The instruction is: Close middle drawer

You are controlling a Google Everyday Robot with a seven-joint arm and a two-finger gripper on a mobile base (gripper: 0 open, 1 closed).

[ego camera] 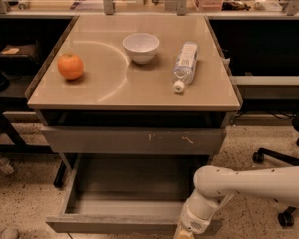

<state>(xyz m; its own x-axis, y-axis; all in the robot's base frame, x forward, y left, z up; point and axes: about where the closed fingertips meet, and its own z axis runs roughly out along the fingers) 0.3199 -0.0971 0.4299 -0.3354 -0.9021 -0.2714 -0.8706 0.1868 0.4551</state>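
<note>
The middle drawer (114,224) is pulled far out below the table, its long grey tray-like inside (134,183) open to view. Its flat front runs along the bottom of the camera view. My white arm (254,183) reaches in from the right and bends down at the wrist (197,217). My gripper (183,234) is at the bottom edge of the view, right against the right part of the drawer front, and is mostly cut off.
Above the open drawer is a taller grey front with two pale scratches (134,141). On the tan tabletop (109,91) are an orange (70,66), a white bowl (140,48) and a lying water bottle (185,64). An office chair base (281,158) stands at the right.
</note>
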